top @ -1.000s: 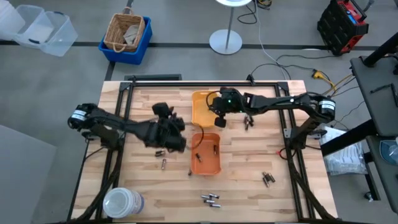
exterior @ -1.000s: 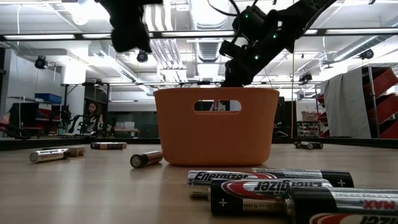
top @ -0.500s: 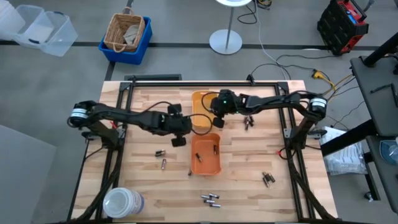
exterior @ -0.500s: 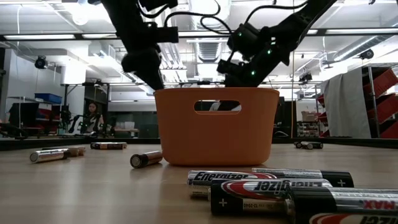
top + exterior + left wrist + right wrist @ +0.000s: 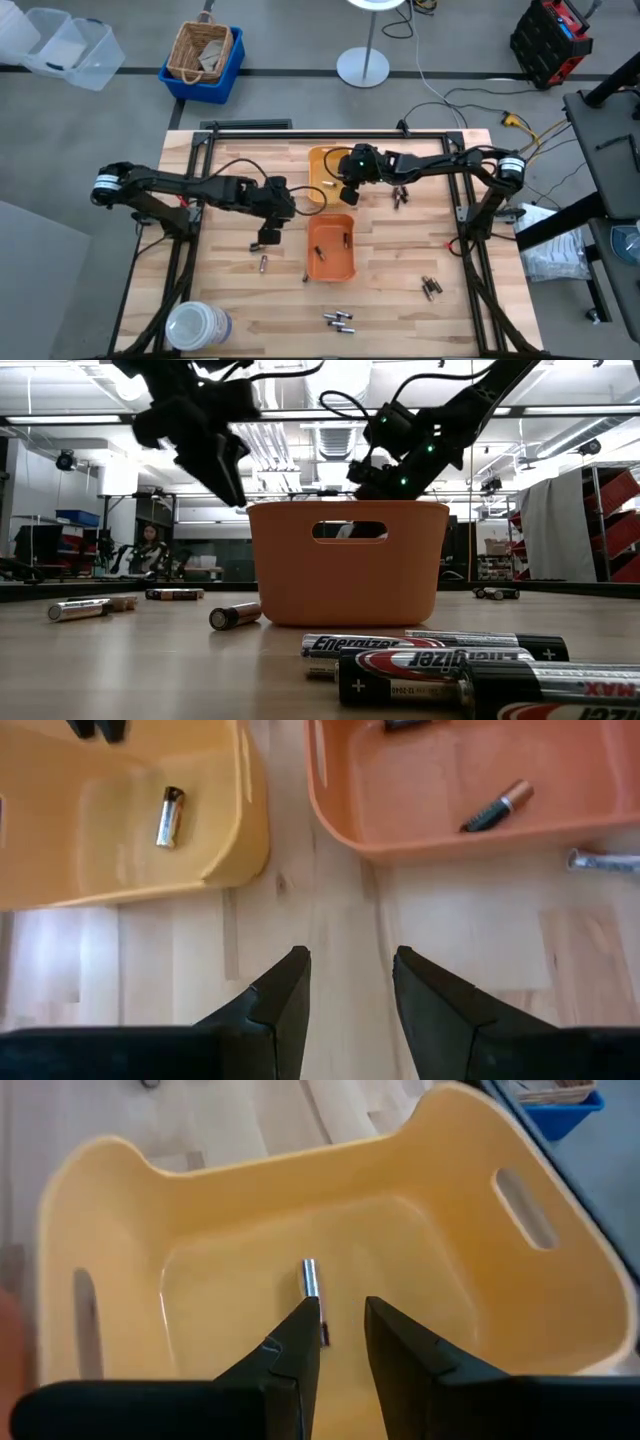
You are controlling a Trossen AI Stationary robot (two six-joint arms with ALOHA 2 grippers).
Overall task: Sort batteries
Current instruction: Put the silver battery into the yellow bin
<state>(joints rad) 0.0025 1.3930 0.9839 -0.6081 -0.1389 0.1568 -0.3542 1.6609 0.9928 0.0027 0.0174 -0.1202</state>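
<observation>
Left gripper (image 5: 268, 236) withdrawn from orange tray (image 5: 330, 262), fingers apart, empty

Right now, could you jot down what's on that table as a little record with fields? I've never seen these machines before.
Table: wooden tabletop
Trays: yellow tray, orange tray just in front of it
In the yellow tray: one battery
In the orange tray: at least two batteries
Loose batteries: scattered on the table
Left gripper: open, empty, over bare wood beside both trays
Right gripper: open, above the yellow tray
Also there: a clear plastic jar at the table's front left corner
</observation>
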